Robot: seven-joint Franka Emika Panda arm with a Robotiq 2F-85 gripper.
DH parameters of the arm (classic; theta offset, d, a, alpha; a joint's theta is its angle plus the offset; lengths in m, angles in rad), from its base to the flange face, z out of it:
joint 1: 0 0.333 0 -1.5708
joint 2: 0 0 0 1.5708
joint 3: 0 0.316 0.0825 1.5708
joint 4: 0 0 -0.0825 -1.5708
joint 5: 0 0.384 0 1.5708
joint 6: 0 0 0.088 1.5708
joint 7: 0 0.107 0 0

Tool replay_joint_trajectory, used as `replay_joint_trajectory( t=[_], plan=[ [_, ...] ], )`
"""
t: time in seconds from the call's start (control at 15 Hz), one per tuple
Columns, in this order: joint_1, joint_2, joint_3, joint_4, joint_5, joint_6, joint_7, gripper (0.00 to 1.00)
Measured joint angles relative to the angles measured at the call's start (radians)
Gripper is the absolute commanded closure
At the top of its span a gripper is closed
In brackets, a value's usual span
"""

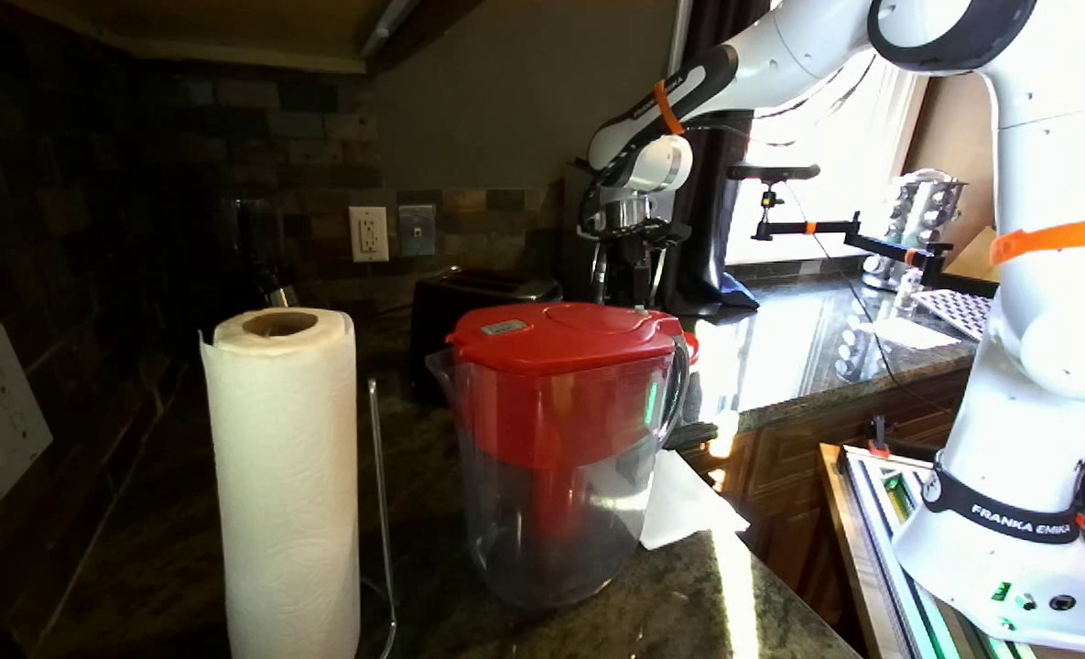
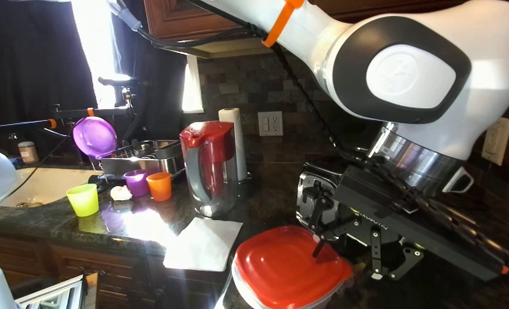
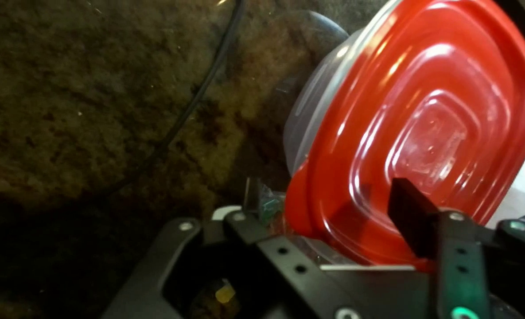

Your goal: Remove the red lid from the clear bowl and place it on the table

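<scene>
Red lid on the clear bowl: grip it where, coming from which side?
Probably the corner tab of the red lid: it juts past the lid's rounded outline, giving an edge to pinch while the lid sits on the clear bowl. Come in from that corner's side, where the open gripper is, pinching above and below.

The lid [image 3: 421,133] is showing red; the bowl [image 3: 310,108], translucent whitish grey; the table [image 3: 89,88], brown-and-olive mottling. A lime cup [image 2: 83,200], a purple cup [image 2: 136,183] and an orange cup [image 2: 159,187] are showing solid hues. The gripper [image 2: 347,262] is appearing black.

Lid [image 3: 421,137] on bowl [image 3: 311,104] — on table [image 3: 89,97]
</scene>
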Motion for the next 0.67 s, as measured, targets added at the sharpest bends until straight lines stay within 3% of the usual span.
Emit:
replay_joint_trajectory(
  t=[0.13, 0.33, 0.53, 0.67],
  plan=[
    [-0.003, 0.005, 0.001, 0.007, 0.0, -0.003, 0.001, 0.59],
    [-0.006, 0.008, 0.001, 0.012, 0.0, -0.012, 0.005, 0.65],
    [-0.008, 0.011, 0.002, 0.02, 0.0, -0.022, 0.007, 0.83],
    [-0.009, 0.011, 0.002, 0.024, 0.0, -0.022, 0.008, 0.85]
  ],
)
